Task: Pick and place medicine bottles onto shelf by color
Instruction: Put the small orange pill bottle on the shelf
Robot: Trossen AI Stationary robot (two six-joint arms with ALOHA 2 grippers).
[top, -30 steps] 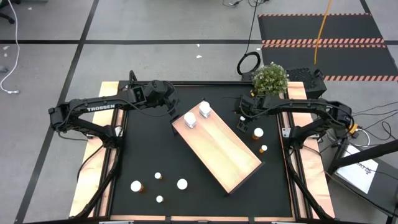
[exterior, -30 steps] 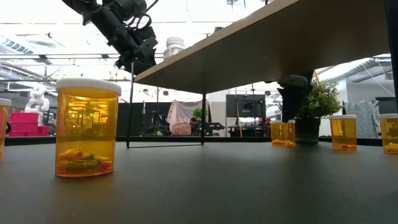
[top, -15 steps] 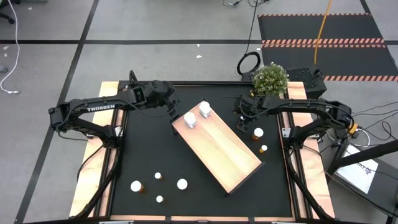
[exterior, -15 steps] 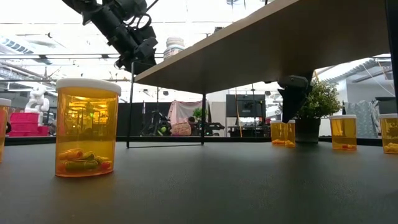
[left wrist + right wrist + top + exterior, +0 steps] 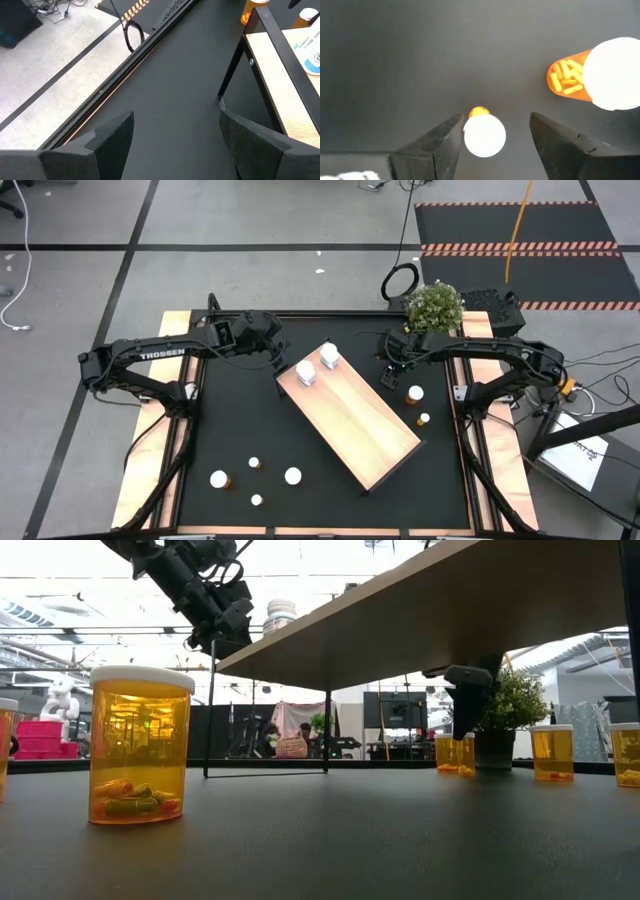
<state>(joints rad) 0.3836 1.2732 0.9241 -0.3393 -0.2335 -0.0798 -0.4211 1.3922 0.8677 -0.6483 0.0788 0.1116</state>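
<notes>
Right fingers (image 5: 492,145) coming down, bottle (image 5: 484,134) between.

Big amber bottle (image 5: 600,75) — cap cut off.

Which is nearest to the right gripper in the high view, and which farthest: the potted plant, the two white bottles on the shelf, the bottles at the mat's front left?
1. Potted plant, just behind the right gripper.
2. White bottles, on the shelf's back end.
3. Front-left bottles, far across the mat.

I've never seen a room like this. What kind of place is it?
Probably a robot lab or workshop. Two dark arms work over a black table on a taped floor, sorting orange medicine bottles onto a wooden shelf, with cables and equipment around.
</notes>
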